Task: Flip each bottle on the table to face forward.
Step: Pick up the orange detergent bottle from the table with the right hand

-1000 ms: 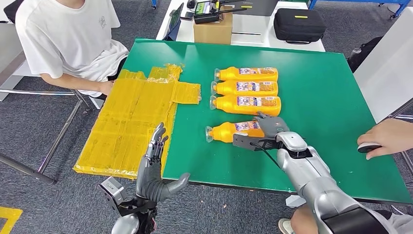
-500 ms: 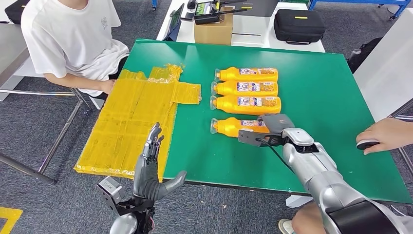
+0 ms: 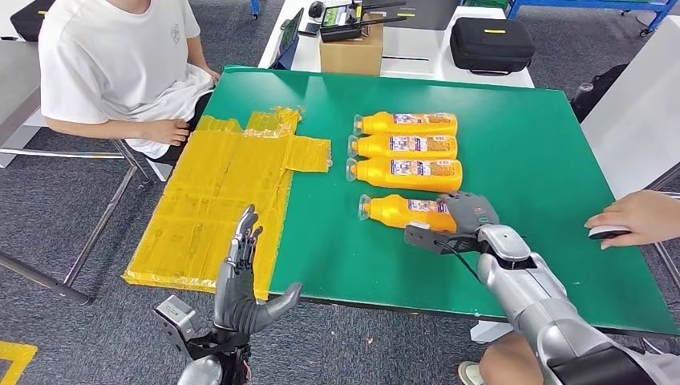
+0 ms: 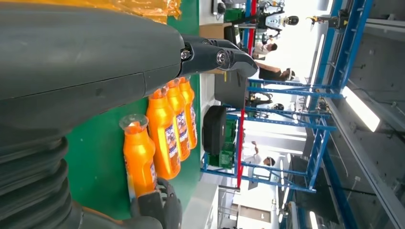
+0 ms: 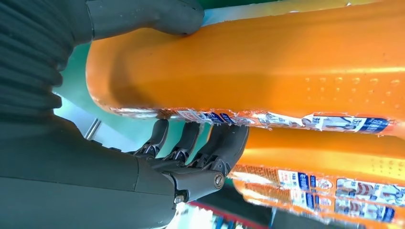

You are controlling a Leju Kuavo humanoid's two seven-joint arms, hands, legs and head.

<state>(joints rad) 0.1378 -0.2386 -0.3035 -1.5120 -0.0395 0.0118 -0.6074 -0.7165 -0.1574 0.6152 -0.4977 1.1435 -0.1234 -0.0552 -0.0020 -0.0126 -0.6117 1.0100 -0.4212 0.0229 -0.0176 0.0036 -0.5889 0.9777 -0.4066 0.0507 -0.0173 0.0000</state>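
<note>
At about five o'clock on the green table [image 3: 553,168], the right hand [image 3: 471,215] was opening around the base end of the nearest bottle [image 3: 405,212], thumb on one side and fingers [image 5: 217,143] straightened on the other, just below the row of three bottles [image 3: 405,146]. The left hand [image 3: 240,277] hung open off the table's edge at seven o'clock, holding nothing. To finish well, the hand probably needed to let go of the bottle gently, keeping it parallel to the row without nudging the bottle beside it.

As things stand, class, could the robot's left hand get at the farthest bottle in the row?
Probably not directly. The left hand hangs off the near table edge, and the farthest bottle lies behind two bottles and the one at the right hand.
</note>
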